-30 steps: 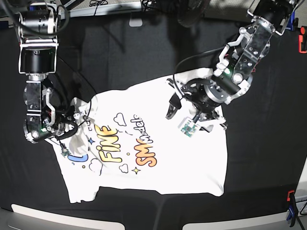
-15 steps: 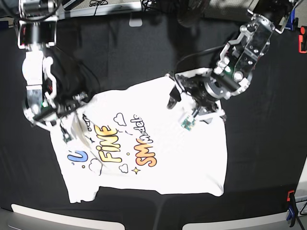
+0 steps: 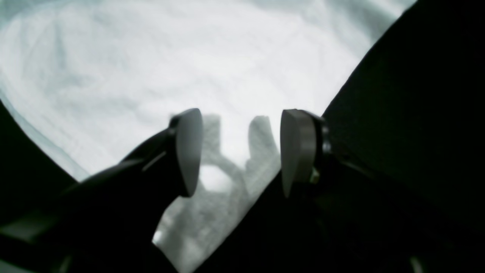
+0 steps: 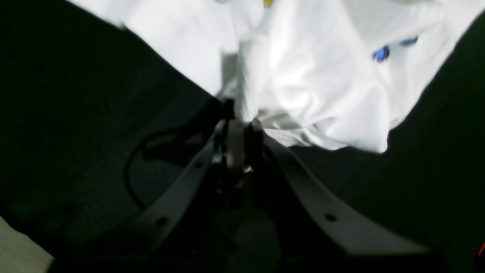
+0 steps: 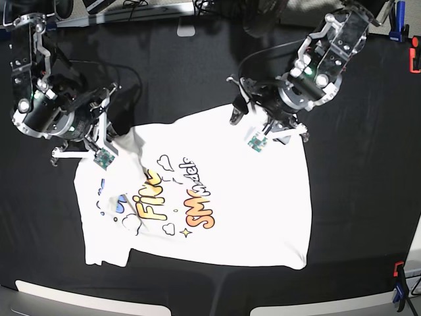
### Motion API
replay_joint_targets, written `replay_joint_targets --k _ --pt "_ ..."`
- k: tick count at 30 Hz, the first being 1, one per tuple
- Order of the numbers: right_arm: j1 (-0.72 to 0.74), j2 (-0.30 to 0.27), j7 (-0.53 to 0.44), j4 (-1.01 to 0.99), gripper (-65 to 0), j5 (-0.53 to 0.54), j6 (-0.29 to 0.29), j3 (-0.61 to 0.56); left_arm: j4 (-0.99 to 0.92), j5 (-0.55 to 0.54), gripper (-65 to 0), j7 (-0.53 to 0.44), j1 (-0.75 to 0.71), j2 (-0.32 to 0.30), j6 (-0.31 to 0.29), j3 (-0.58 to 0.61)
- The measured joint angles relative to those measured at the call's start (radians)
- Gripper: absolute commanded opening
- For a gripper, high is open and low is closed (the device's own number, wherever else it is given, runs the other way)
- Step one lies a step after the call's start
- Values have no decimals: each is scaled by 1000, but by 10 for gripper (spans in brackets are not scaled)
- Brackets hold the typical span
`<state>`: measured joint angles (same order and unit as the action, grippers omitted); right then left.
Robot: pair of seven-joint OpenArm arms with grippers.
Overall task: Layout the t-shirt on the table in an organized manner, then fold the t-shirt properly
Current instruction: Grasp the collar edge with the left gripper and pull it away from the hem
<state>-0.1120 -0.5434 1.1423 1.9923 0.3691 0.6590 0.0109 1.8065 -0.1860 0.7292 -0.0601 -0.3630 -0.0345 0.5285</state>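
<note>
The white t-shirt [image 5: 223,217] lies print-up in the middle of the black table [image 5: 355,197]. On the base view's left, my right gripper [image 5: 114,135] is shut on a bunched corner of the shirt. In the right wrist view, the right gripper [image 4: 237,125] pinches the crumpled t-shirt [image 4: 322,83] above the table [image 4: 75,94]. My left gripper [image 5: 262,126] hovers over the shirt's far right corner. The left wrist view shows the left gripper [image 3: 235,148] open with nothing between its pads, above the t-shirt [image 3: 151,68] where it meets the table [image 3: 416,94].
An orange clamp [image 5: 398,271] sits at the right front edge and another [image 5: 414,62] at the far right. Cables [image 5: 131,10] run along the far edge. A pale strip [image 5: 131,297] borders the front edge.
My right gripper has shut on the shirt's left corner and pulled it up and toward the far left, crumpling the print's left side. My left arm has shifted toward the far side, still open.
</note>
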Motion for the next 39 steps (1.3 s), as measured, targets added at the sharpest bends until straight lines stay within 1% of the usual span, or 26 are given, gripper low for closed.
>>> replay_joint_targets --k 6,9,10,11,14,17,18,19,21,22,23,25,28,30,32,33,35,36,38,39 --pt "-4 0 1 -3 -650 -12 0 0 0 0 -345 0 0 0 0 0" --pt "-5 0 1 -3 -416 -10 0 0 0 0 -345 0 0 0 0 0" --pt "-5 0 1 -3 -358 -9 0 0 0 0 -345 0 0 0 0 0" --pt "-5 0 1 -3 -328 -9 0 0 0 -1 -345 0 0 0 0 0" --pt "-5 0 2 6 -325 -13 0 0 0 0 -345 0 0 0 0 0" --pt "-5 0 1 70 -325 -20 4 2 0 0 -345 0 0 0 0 0" --pt "-4 0 0 82 -325 -33 5 6 0 -1 -345 0 0 0 0 0" --pt "-5 1 -4 83 -325 -70 3 18 0 -1 -345 0 0 0 0 0" --pt "-6 4 -6 73 -325 -154 -66 65 0 13 -345 0 0 0 0 0" --pt "-4 3 -8 63 -325 -179 -91 100 0 42 -345 -12 0 0 0 0" --pt "-3 3 -6 52 -325 -188 -102 142 0 70 -345 -19 0 0 0 0" --pt "-4 0 -5 29 -325 -185 -102 223 0 89 -345 -14 0 0 0 -1" --pt "-5 0 0 -13 -325 -174 -101 351 0 89 -345 29 -5 0 -8 0" --pt "-4 -5 2 -45 -325 -128 -102 433 0 177 -345 27 -13 0 -55 0" --pt "-14 -16 1 -73 -325 -93 -103 498 0 266 -344 28 -28 0 -73 0" --pt "-24 -23 3 -84 -325 -84 -101 521 0 296 -344 41 -36 0 -76 0" --pt "-53 -34 4 -95 -325 -81 -102 560 0 307 -345 85 -52 0 -76 0" --pt "-67 -35 4 -95 -325 -81 -90 573 0 312 -345 106 -60 0 -83 0" --pt "-90 -33 3 -95 -325 -80 -79 584 0 318 -345 116 -78 0 -127 0" --pt "-100 -33 3 -95 -325 -80 -79 584 0 317 -345 118 -90 0 -133 0"
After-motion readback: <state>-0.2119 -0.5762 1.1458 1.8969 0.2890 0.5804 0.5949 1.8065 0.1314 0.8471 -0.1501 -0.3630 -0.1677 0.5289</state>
